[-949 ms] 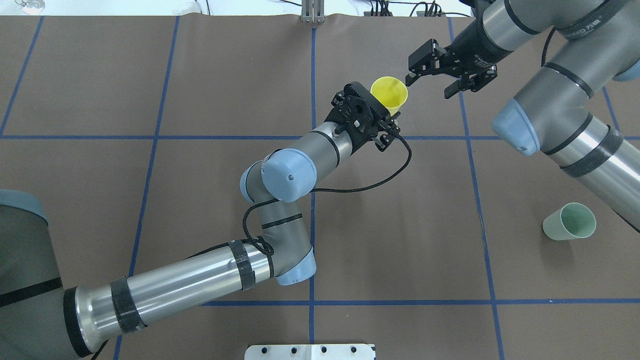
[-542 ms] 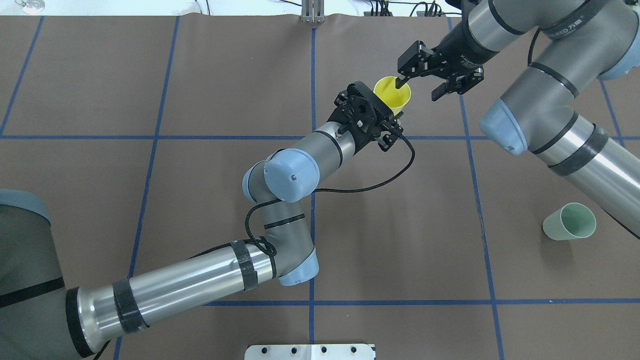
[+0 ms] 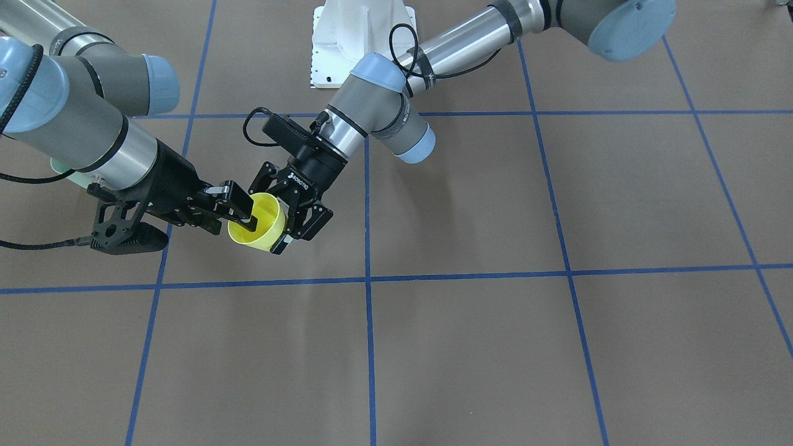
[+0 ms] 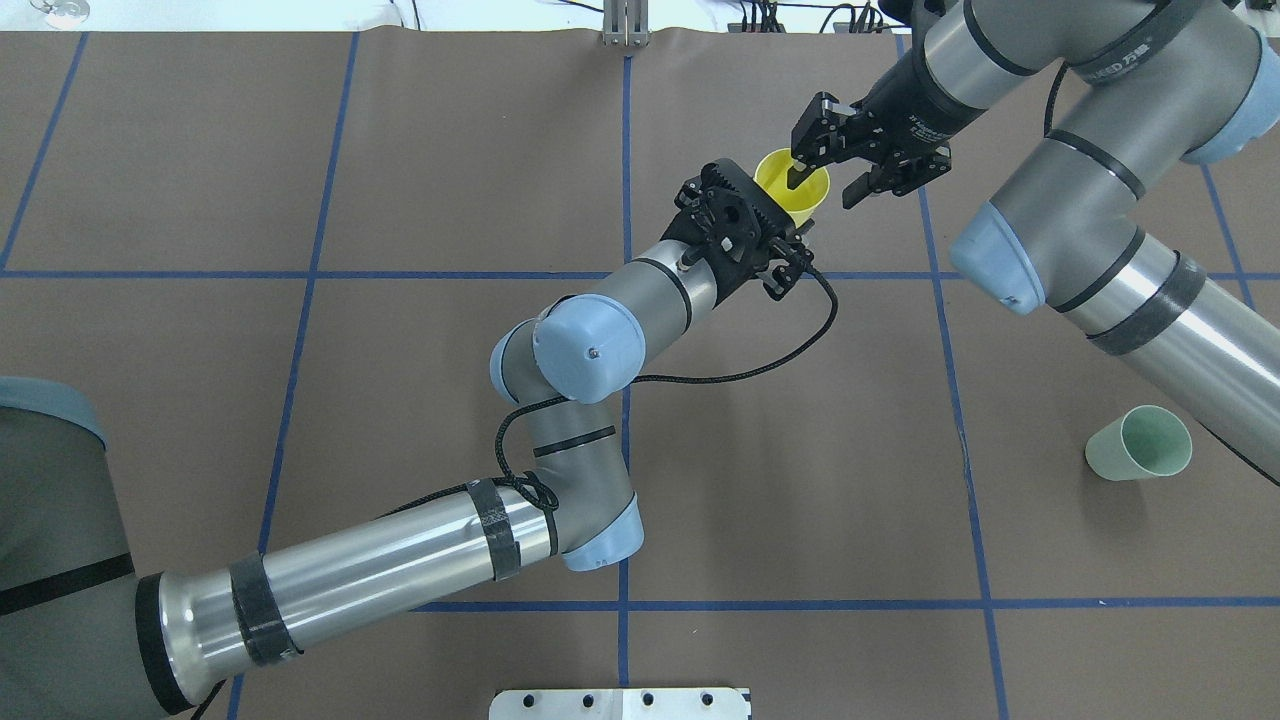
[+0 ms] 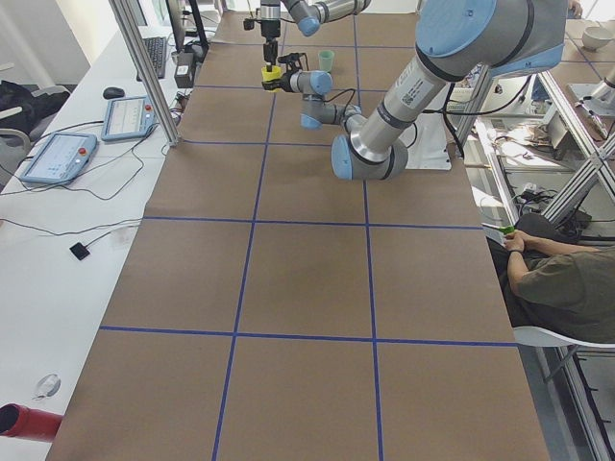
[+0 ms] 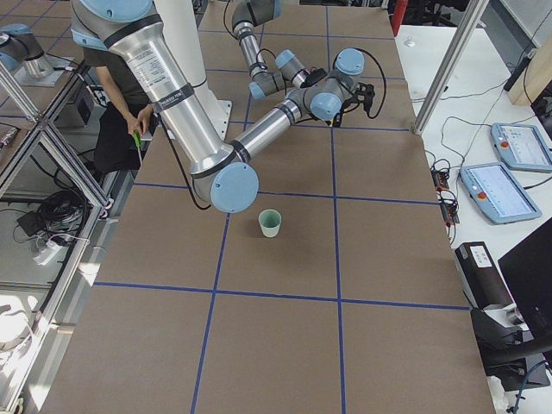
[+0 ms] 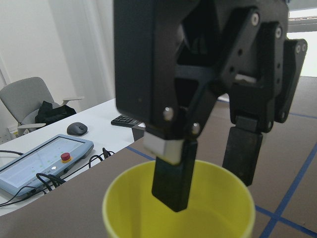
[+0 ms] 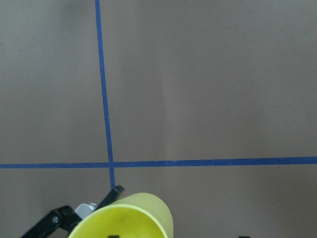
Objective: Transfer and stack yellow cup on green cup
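The yellow cup (image 4: 800, 195) is held off the table, mouth up, by my left gripper (image 4: 785, 215), which is shut on its lower wall. It also shows in the front view (image 3: 263, 226). My right gripper (image 4: 822, 188) is open and straddles the cup's rim. In the left wrist view one finger (image 7: 173, 183) is inside the cup (image 7: 148, 218) and the other finger (image 7: 242, 158) is outside. The green cup (image 4: 1140, 443) stands upright on the table at the right, apart from both arms; it also shows in the right side view (image 6: 270, 222).
The brown mat carries blue tape grid lines (image 4: 627, 400). The white base plate (image 4: 620, 703) sits at the near edge. A seated operator (image 5: 557, 279) is beside the table. Pendant tablets (image 5: 58, 158) lie on the side table.
My right gripper has moved slightly left to the yellow cup, and one finger now sits inside the rim. My left gripper has shifted slightly, still holding the cup.
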